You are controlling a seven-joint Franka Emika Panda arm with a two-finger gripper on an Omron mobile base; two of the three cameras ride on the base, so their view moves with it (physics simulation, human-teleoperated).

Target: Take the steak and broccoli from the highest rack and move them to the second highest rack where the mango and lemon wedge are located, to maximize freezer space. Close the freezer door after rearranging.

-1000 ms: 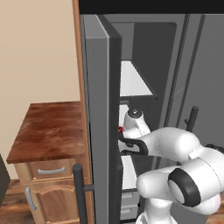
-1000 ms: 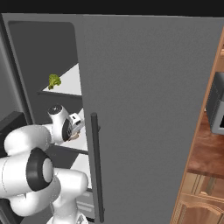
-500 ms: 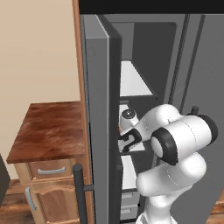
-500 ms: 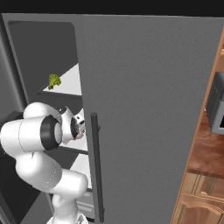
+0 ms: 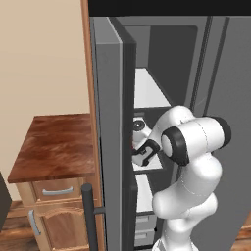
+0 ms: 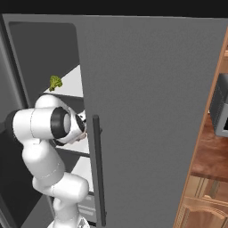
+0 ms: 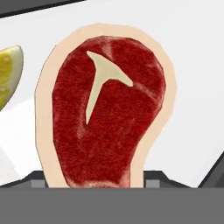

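The steak (image 7: pixel 105 113), red with a pale cream rim, lies flat on the white second highest rack (image 7: pixel 192 65) beside the lemon wedge (image 7: pixel 8 74). My gripper (image 7: pixel 96 183) straddles the steak's near end, with a grey fingertip (image 7: pixel 154 177) showing on either side of it; whether they still pinch it is unclear. In the left base view the gripper (image 5: pixel 142 153) reaches into the freezer (image 5: pixel 171 54) at the second highest rack (image 5: pixel 149 165). The broccoli (image 6: pixel 55 82) sits on the highest rack (image 6: pixel 71 84). The freezer door (image 6: pixel 151 111) stands open. The mango is hidden.
The door's dark bar handle (image 6: pixel 99 169) hangs close to my arm. A wooden drawer cabinet (image 5: pixel 54 147) stands left of the freezer behind a wood side panel (image 5: pixel 86 73). White drawers (image 5: pixel 144 228) sit low inside. A wooden counter (image 6: pixel 213 151) lies at the right.
My arm's elbow has swung up and in toward the freezer, while the hand has stayed at the second highest rack. The broccoli has not moved.
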